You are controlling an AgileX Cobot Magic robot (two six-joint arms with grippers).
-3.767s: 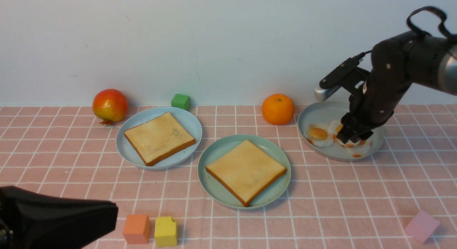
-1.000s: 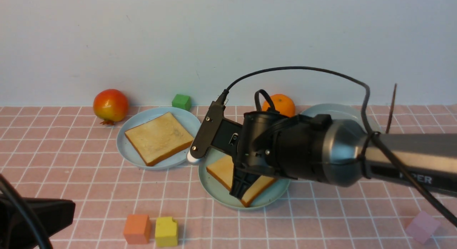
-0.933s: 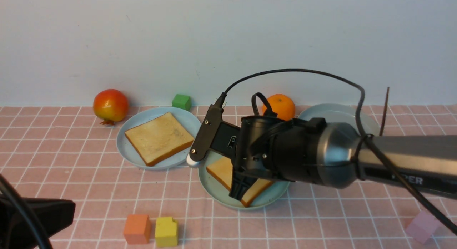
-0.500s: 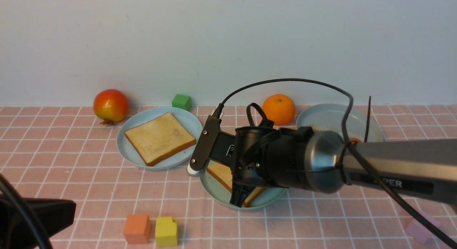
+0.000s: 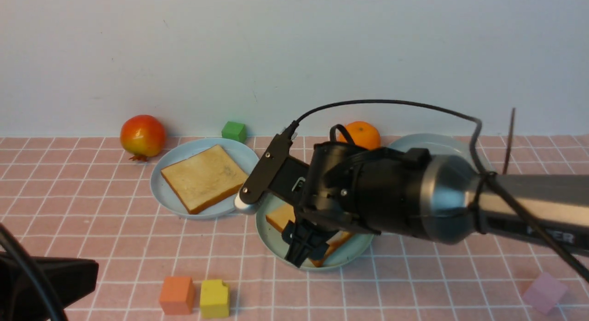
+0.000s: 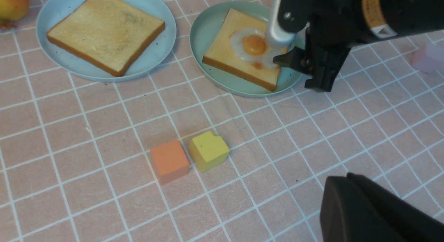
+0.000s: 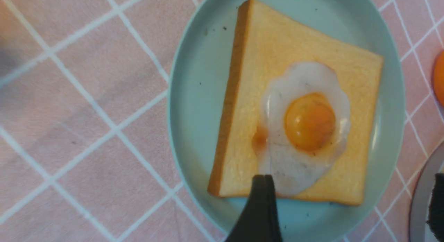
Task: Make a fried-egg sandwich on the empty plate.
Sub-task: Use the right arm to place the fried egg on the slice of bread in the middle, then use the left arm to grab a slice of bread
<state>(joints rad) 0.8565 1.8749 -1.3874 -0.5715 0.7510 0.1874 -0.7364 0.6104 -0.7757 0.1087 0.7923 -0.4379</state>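
The teal plate (image 5: pixel 269 236) holds a toast slice (image 5: pixel 279 217) with a fried egg (image 7: pixel 308 122) on it; the egg also shows in the left wrist view (image 6: pixel 255 44) and my arm hides it in the front view. My right gripper (image 5: pixel 305 247) is open and empty, just above the plate's near edge, beside the egg; it shows in its own view (image 7: pixel 350 176). The second toast slice (image 5: pixel 204 177) lies on the sky-blue plate (image 5: pixel 181 151) to the left. My left gripper (image 6: pixel 347 178) is shut and empty, high at the front left.
A grey-blue plate (image 5: pixel 407 144) sits behind my right arm. A pomegranate (image 5: pixel 142 135), green cube (image 5: pixel 233 130) and orange (image 5: pixel 363 130) stand along the back. Orange (image 5: pixel 176 295) and yellow (image 5: pixel 214 298) cubes sit front left, a pink cube (image 5: pixel 544 291) front right.
My right arm came from the grey-blue plate to the teal plate. In the last half second its jaws opened and rose slightly, leaving the egg on the toast. My left arm has moved slightly down and sideways.
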